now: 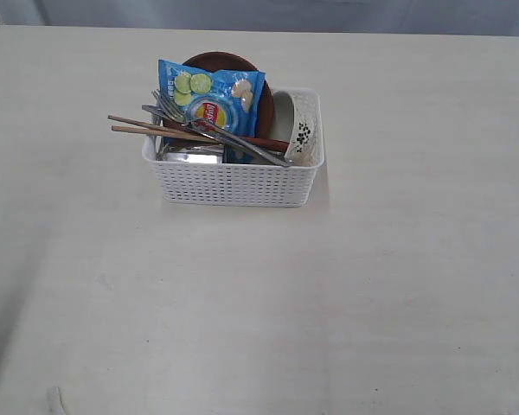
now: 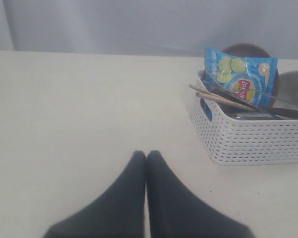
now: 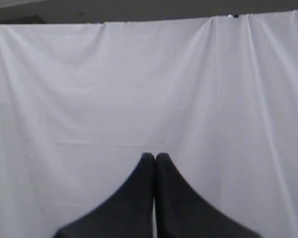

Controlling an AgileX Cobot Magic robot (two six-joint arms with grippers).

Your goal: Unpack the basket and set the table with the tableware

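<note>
At the far middle of the bench: there's the basket (image 1: 233, 183), white lattice walls, fully packed, nothing unloaded yet.
Bench (image 1: 372, 303): pale cream and matte, and it's broad; bare surface runs all round the basket, with faint scuffs and a soft shadow across the near left corner.
Room: a pale grey-white curtain (image 3: 139, 89) hangs in long folds, and in the exterior view a pale strip of backdrop lies just past the bench's far edge.
Back of the basket: the blue chip bag (image 1: 209, 99) stands upright, and the brown plate (image 1: 221, 59) is on edge right behind it, peeking over the top.
Right end: the white bowl (image 1: 303, 130) is tipped on its side against the wall, dark floral marks showing.
Left rim: the chopsticks (image 1: 147, 128) poke out over it, tips hanging past the basket.
Across the load: the fork (image 1: 169, 102) and the reddish-brown spoon (image 1: 264, 143) lie slanted over the rest, and the steel cup (image 1: 190, 156) sits low near the front left.
Left claw (image 2: 146, 154): fingers pressed tight together, closed on nothing, well above bare bench, with the basket well apart from it.
Right claw (image 3: 154, 156): also closed and empty, pointing straight at the curtain.
</note>
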